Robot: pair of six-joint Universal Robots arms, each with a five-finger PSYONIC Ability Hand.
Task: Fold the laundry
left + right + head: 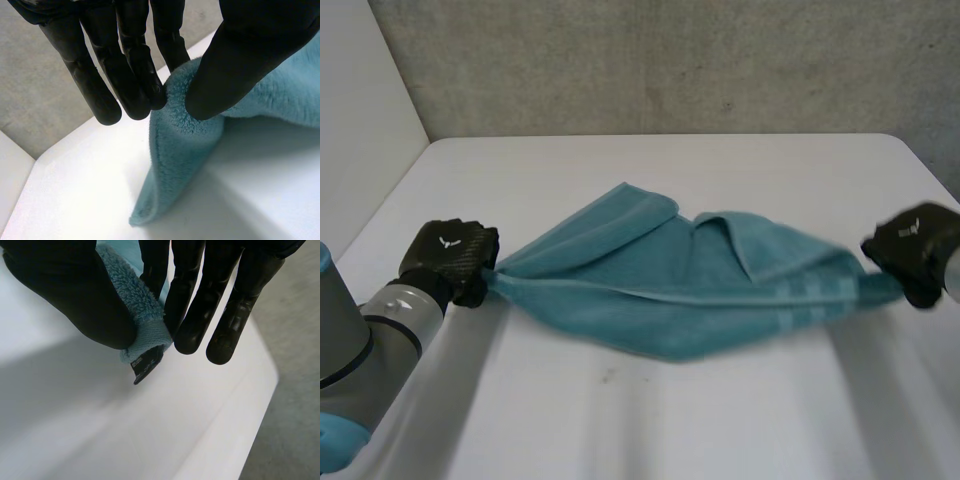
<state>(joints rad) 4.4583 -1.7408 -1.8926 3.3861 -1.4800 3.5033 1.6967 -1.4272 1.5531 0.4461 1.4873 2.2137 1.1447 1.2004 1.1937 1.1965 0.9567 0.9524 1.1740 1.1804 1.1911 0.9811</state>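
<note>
Left wrist view: the left hand (125,65) has its straight fingers (100,95) pressed toward the thumb (235,65), pinching the fleecy edge of a teal towel (185,150) between them. Below the pinch a corner of the towel droops to the white table (90,200).

In the right wrist view the right hand (65,295) does the same at the other end: thumb against straight fingers (195,315), clamped on a hemmed corner of the towel (135,300). A small black label (146,365) hangs from that corner just past the thumb tip; its print is too small to read.

In the head view the left hand (450,255) sits at the left edge of the frame and the right hand (915,245) at the right edge. Each bears a small white mark I cannot make out. The towel (690,280) is pulled long between them across the middle of the table (620,400), bunched in folds, with pale stripes (810,300) near its right end.
</note>
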